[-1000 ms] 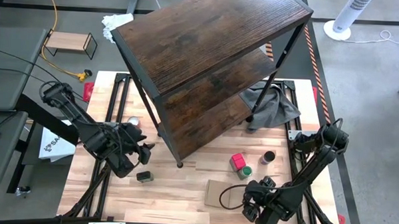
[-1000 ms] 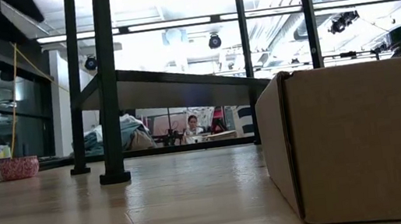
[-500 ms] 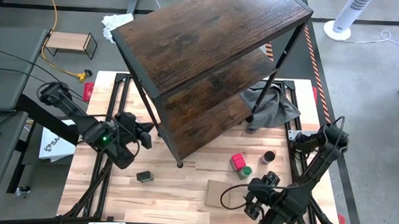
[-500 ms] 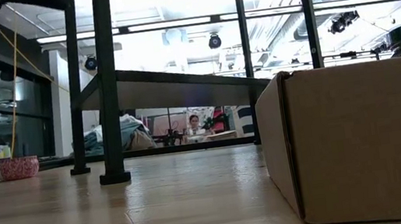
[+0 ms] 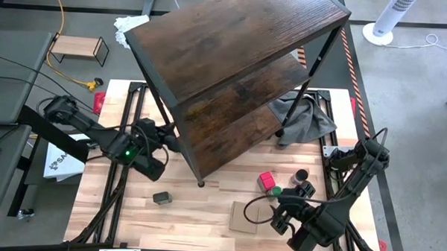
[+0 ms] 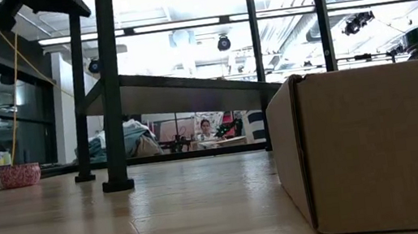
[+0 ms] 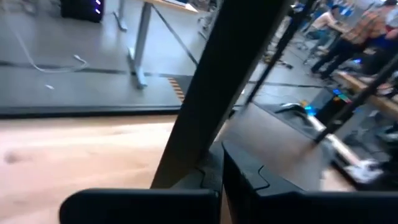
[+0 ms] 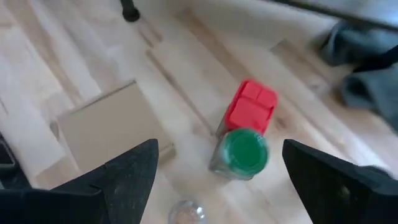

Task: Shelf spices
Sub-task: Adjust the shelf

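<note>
The shelf (image 5: 233, 74), dark wood boards in a black frame, stands on its feet (image 6: 118, 184) at the table's far middle. My left gripper (image 5: 162, 138) is shut and raised beside the shelf's near left leg (image 7: 208, 87). A small dark spice container (image 5: 161, 198) lies on the table nearer the front. A white-lidded one (image 6: 18, 175) stands at the left. My right gripper (image 8: 217, 180) is open near the front right, with the green-lidded jar (image 8: 242, 152) and the red boxy container (image 8: 249, 106) just ahead of its fingers. A pale jar (image 8: 185, 213) sits below it. My left gripper is close against the shelf's near left leg (image 5: 171, 135); I cannot tell whether it touches it.
A flat brown cardboard piece (image 5: 243, 215) lies left of my right gripper and fills the right of the low view. A dark-topped jar (image 5: 301, 175) stands right of the red container. A grey cloth (image 5: 306, 121) lies behind the shelf's right side. Bare wood stretches along the front left.
My left gripper has shut, risen and gone from beside the small dark container toward the far edge, up to the shelf's left leg. My right gripper, still open, has moved toward the far edge, closer to the green-lidded and red containers.
</note>
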Tool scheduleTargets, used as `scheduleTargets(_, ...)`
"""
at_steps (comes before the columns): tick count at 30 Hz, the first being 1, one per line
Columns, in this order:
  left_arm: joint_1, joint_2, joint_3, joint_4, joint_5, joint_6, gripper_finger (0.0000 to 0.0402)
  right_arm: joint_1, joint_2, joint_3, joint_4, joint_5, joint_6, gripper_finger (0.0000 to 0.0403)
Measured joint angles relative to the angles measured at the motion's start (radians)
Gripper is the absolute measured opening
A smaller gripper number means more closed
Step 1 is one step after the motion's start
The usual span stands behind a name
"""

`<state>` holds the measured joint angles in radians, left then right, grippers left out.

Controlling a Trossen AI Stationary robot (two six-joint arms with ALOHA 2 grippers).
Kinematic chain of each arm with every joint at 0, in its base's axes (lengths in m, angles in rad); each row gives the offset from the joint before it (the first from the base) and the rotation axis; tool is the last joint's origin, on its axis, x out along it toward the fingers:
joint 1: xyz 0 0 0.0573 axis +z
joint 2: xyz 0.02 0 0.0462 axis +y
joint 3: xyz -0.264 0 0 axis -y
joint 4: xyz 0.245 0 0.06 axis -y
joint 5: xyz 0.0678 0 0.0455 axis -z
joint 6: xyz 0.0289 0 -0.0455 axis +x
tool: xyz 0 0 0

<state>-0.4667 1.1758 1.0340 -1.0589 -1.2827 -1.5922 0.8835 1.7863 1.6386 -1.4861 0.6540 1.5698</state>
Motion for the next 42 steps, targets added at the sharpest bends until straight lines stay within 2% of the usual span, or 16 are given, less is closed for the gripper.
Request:
scheduleTargets(3, 0.036, -0.012, 0.000, -0.044, 0.009, 0.042, 0.0001, -0.016, 0.000, 0.049, -0.093, 0.000, 0.071, 0.0339)
scheduleTargets(5, 0.057, -0.026, 0.000, -0.091, 0.019, 0.055, 0.0001, -0.035, -0.022, 0.049, -0.084, 0.016, 0.105, 0.0339)
scheduleTargets(12, 0.126, -0.090, 0.000, -0.311, 0.042, 0.041, 0.0000, -0.151, -0.074, 0.036, -0.086, 0.083, 0.375, 0.0339)
scheduleTargets(19, 0.187, -0.174, -0.001, -0.519, 0.043, -0.034, 0.0000, -0.235, -0.081, 0.059, -0.085, 0.153, 0.387, 0.0339)
scheduleTargets(24, 0.245, -0.237, -0.007, -0.514, 0.034, 0.005, 0.0000, -0.295, -0.081, 0.069, -0.084, 0.189, 0.478, 0.0339)
scheduleTargets(27, 0.280, -0.269, -0.007, -0.515, 0.016, 0.015, 0.0000, -0.355, -0.081, 0.069, -0.083, 0.253, 0.552, 0.0337)
scheduleTargets(31, 0.291, -0.298, -0.007, -0.512, 0.015, 0.016, 0.0000, -0.404, -0.082, 0.088, -0.003, 0.360, 0.533, 0.0331)
scheduleTargets(33, 0.290, -0.310, -0.007, -0.512, 0.015, 0.028, 0.0000, -0.400, -0.086, 0.133, 0.040, 0.305, 0.379, 0.0328)
scheduleTargets(37, 0.290, -0.325, -0.006, -0.512, 0.010, 0.060, 0.0000, -0.378, -0.081, 0.227, 0.067, 0.020, -0.073, 0.0328)
scheduleTargets(39, 0.290, -0.330, -0.006, -0.511, 0.006, 0.060, 0.0000, -0.363, -0.074, 0.252, 0.057, -0.120, -0.179, 0.0327)
scheduleTargets(42, 0.290, -0.333, -0.006, -0.511, 0.006, 0.060, 0.0000, -0.337, -0.060, 0.252, -0.055, -0.345, -0.221, 0.0327)
